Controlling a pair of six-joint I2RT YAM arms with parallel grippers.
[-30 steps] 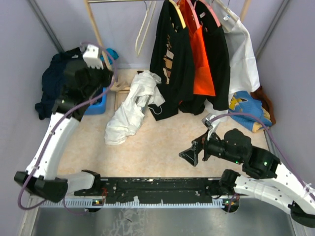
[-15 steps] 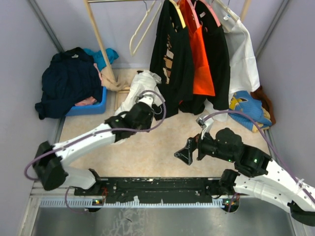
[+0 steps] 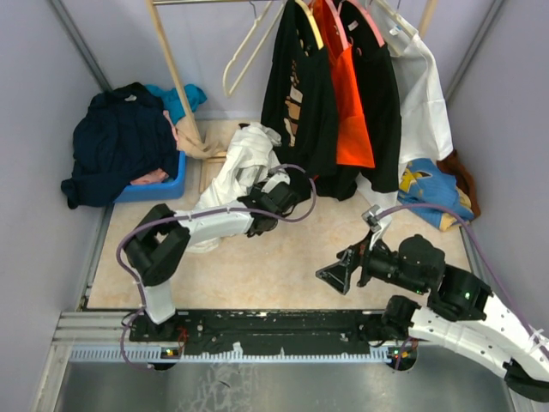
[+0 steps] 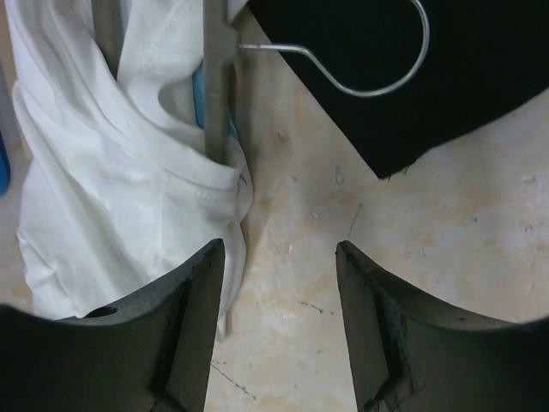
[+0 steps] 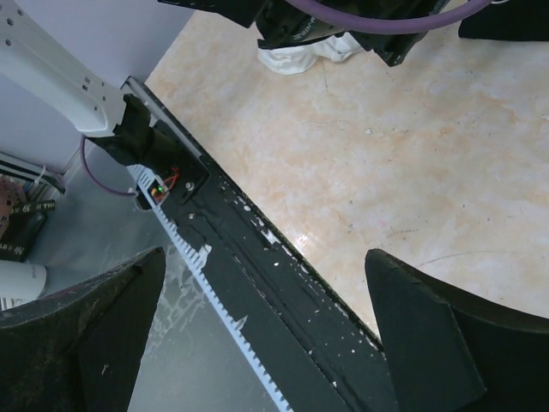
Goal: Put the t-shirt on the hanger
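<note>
Shirt [image 4: 103, 197] lies bunched far centre-left w/ one hanger [image 4: 214, 86] arm inside its neck, hook out right, so approx half done; my L gripper [image 4: 279, 257] is apart & empty beside it, R gripper [image 5: 262, 266] wide, empty.

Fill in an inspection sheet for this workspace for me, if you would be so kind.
Surface: beige table, lightly scuffed.
Job's things: t-shirt crumpled on the table; hanger with one arm inside it, wire hook outside.
Clutter: dark clothing heaped over a blue bin; garments hanging on the rack.
Grippers: left gripper open at the t-shirt's edge; right gripper open, holding nothing.
Cables: purple cables along both arms.
Surroundings: pale walls on three sides.
</note>
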